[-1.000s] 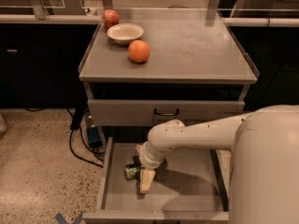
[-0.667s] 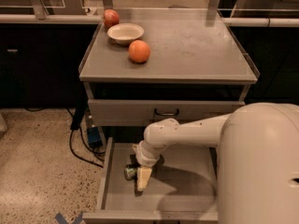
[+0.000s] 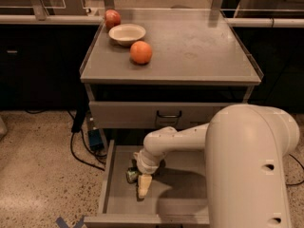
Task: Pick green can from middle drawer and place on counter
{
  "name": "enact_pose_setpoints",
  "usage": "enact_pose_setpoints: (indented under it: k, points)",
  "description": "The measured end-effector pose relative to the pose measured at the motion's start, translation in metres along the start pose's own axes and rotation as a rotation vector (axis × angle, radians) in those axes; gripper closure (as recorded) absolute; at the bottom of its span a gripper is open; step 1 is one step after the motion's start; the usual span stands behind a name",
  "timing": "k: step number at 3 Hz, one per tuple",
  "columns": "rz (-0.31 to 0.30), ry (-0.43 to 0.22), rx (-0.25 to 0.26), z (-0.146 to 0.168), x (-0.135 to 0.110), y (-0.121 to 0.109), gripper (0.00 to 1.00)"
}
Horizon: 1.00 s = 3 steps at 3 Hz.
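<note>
The green can [image 3: 131, 175] lies on its side on the floor of the open middle drawer [image 3: 178, 201], near the left wall. My gripper [image 3: 142, 186] reaches down into the drawer from the white arm and sits right beside the can, its pale fingers [image 3: 144, 185] just to the can's right and front. The arm's wrist hides part of the can. The counter [image 3: 199, 46] is the grey cabinet top above.
On the counter stand an orange fruit [image 3: 141, 52], a white bowl [image 3: 127, 33] and a red apple [image 3: 112, 18] at the back left. A shut drawer front with a black handle [image 3: 168, 114] is above the open drawer. Cables lie on the floor at left.
The arm has shifted a little to the left within the drawer, bringing the gripper closer to the can. The can has not moved.
</note>
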State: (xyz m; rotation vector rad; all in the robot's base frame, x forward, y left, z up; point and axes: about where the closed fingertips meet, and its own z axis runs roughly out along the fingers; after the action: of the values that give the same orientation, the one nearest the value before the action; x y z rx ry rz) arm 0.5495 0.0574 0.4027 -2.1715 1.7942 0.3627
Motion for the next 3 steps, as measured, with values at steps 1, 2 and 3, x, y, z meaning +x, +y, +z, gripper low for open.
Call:
enact_pose_setpoints:
  k: [1,2,3]
  points:
    - [0.004,-0.012,0.022,0.025,0.004,0.003,0.0]
    - [0.002,-0.023,0.029,0.038,0.004,0.002,0.0]
    - [0.002,-0.023,0.029,0.038,0.004,0.002,0.19]
